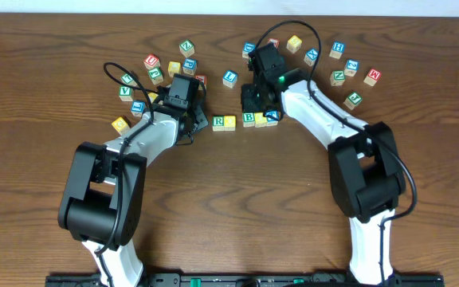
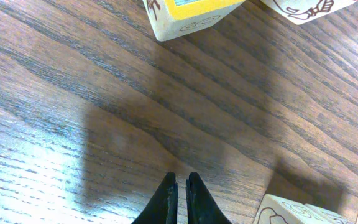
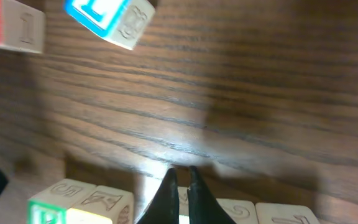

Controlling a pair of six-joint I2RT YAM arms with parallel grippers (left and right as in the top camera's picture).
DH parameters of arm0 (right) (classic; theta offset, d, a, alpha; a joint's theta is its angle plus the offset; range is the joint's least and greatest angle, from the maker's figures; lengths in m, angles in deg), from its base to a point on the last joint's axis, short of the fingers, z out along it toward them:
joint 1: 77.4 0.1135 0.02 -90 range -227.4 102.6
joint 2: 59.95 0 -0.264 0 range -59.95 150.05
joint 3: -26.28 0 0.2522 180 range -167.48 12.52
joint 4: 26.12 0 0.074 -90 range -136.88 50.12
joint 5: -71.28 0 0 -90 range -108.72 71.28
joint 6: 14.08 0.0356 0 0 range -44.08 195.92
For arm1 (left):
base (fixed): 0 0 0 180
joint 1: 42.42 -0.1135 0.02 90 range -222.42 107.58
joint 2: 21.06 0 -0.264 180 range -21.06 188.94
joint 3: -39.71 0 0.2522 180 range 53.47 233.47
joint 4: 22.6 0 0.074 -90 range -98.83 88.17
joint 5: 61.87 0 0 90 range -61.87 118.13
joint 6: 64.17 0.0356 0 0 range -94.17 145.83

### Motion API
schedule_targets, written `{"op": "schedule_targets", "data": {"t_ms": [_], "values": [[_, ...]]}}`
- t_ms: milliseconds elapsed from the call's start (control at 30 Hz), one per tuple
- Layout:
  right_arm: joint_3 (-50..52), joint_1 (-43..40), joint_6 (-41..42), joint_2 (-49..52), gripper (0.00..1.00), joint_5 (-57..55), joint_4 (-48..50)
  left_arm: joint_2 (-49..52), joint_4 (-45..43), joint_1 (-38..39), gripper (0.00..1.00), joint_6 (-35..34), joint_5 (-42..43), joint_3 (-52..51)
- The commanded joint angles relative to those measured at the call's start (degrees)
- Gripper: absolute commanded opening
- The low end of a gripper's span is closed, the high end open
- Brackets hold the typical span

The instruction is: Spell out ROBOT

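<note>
The green-lettered R cube (image 1: 224, 122) lies against a yellow-topped cube at mid-table. To its right the green-lettered B cube (image 1: 249, 119), a yellow-topped cube (image 1: 260, 120) and a blue-lettered cube (image 1: 272, 117) stand tight in a row. My left gripper (image 1: 200, 119) (image 2: 182, 180) is shut and empty over bare wood just left of the R cube; a yellow-topped cube (image 2: 191, 12) lies beyond its tips. My right gripper (image 1: 253, 106) (image 3: 182, 174) is shut and empty, tips right behind the row, whose cube tops (image 3: 98, 208) show at the bottom of the right wrist view.
Several loose letter cubes are scattered along the back of the table: a group at the back left (image 1: 154, 64), a blue L cube (image 1: 229, 77) (image 3: 110, 15), and a group at the back right (image 1: 349, 68). A yellow cube (image 1: 120, 124) sits by the left arm.
</note>
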Motion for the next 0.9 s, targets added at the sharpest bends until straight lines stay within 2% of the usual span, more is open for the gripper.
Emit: {"op": "schedule_targets", "data": {"t_ms": [0,867], "values": [[-1.2,0.5,2.2,1.6,0.01,0.3,0.0,-1.5,0.3,-0.2,0.07,0.2,-1.4,-0.4],[-1.2,1.6,3.7,1.6,0.01,1.9,-2.4,-1.5,0.3,-0.2,0.07,0.2,-1.4,-0.4]]}}
